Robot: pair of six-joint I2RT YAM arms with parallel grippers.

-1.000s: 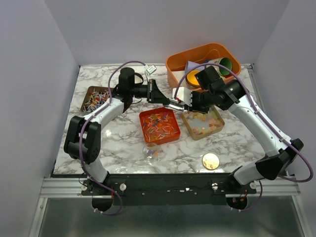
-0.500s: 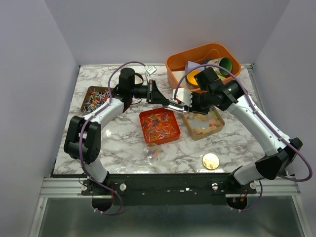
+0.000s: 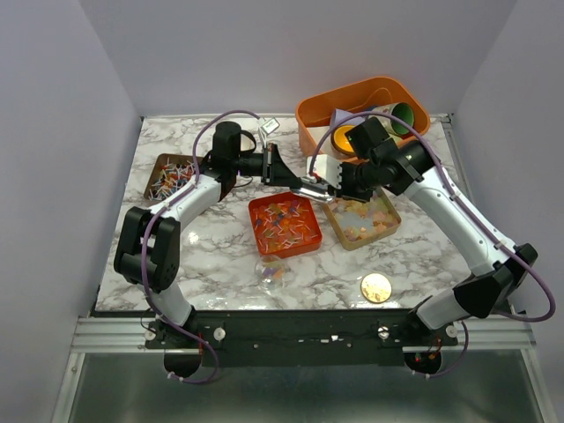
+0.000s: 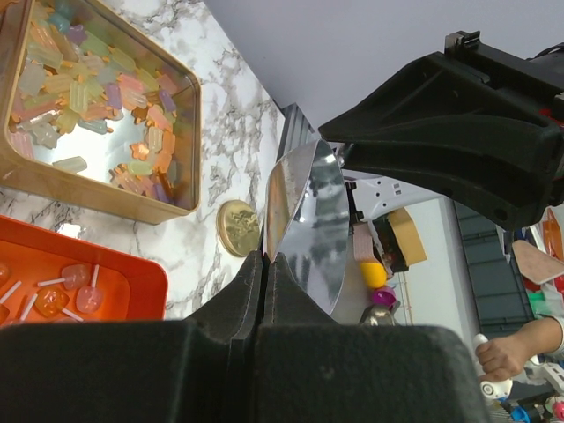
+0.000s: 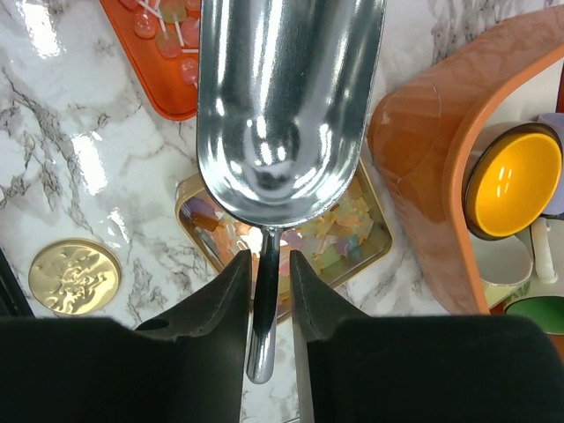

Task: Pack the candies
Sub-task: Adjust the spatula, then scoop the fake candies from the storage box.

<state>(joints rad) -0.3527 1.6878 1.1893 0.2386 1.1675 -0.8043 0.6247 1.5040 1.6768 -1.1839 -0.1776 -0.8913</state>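
Note:
Pastel candies fill a gold tin (image 3: 361,218) (image 4: 88,97) (image 5: 344,233). Red and mixed wrapped candies lie in an orange tray (image 3: 284,225) (image 5: 167,26). More wrapped pieces sit in a brown tray (image 3: 169,176) at the left. My right gripper (image 3: 328,183) (image 5: 267,264) is part open around the handle of a metal scoop (image 5: 282,106), whose bowl is empty and hangs above the tin and tray. My left gripper (image 3: 295,179) (image 4: 266,260) is shut on the edge of the same scoop, held in the air.
A round gold disc (image 3: 376,286) (image 5: 75,278) lies near the front right. An orange bin (image 3: 361,110) with coloured cups stands at the back right. A small clear packet (image 3: 270,269) with a few sweets lies in front of the orange tray.
My right gripper has stayed in place around the scoop's handle. The left arm and the scoop have stayed put.

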